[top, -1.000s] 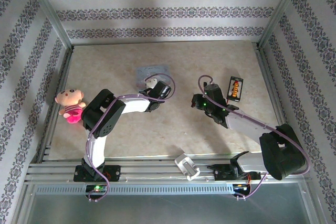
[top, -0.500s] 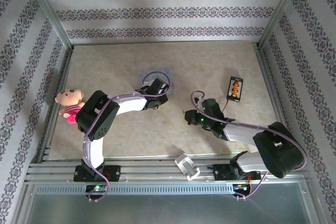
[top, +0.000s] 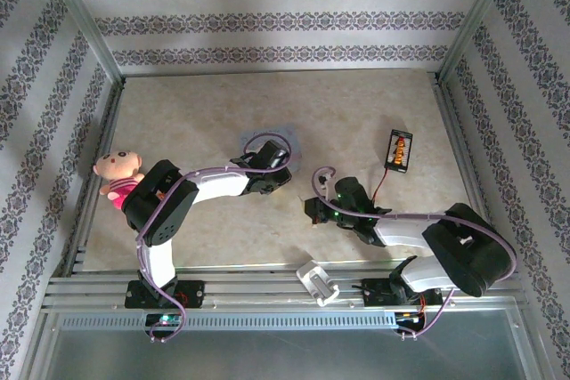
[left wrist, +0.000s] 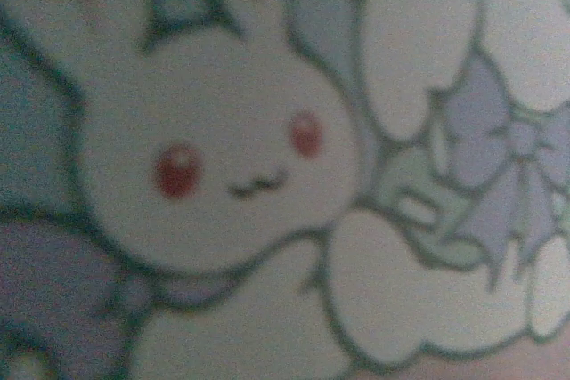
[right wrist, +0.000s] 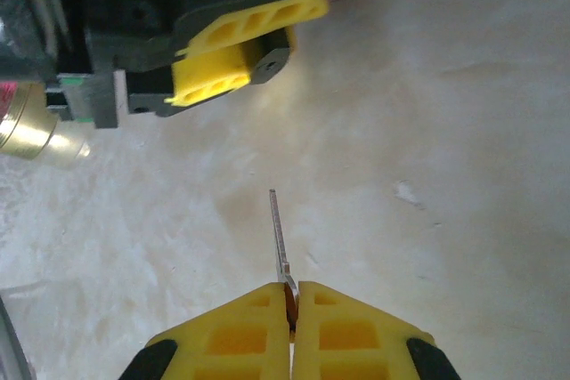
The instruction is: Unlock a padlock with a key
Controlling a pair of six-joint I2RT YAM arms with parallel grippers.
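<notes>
My right gripper (top: 313, 211) is shut on a small silvery key (right wrist: 279, 238). The key's thin blade sticks out ahead of the yellow fingertips (right wrist: 258, 318), over bare table. My left gripper (top: 272, 166) hangs close over the pale blue-grey tin box (top: 291, 146). The bunny picture on the tin's lid (left wrist: 223, 157) spreads across the left wrist view. In the right wrist view one yellow finger (right wrist: 242, 42) of the left gripper shows ahead of the key, but how its jaws stand is unclear. The padlock is hidden.
A black battery holder (top: 399, 150) with orange marks and a red wire lies at the right. A pink plush toy (top: 118, 177) sits at the left edge. A white block (top: 318, 282) rests on the near rail. Metal rails border the beige table (top: 214, 229).
My right gripper has carried the key left and toward the near edge, away from the battery holder and closer to the left gripper. The left arm has stayed low over the tin.
</notes>
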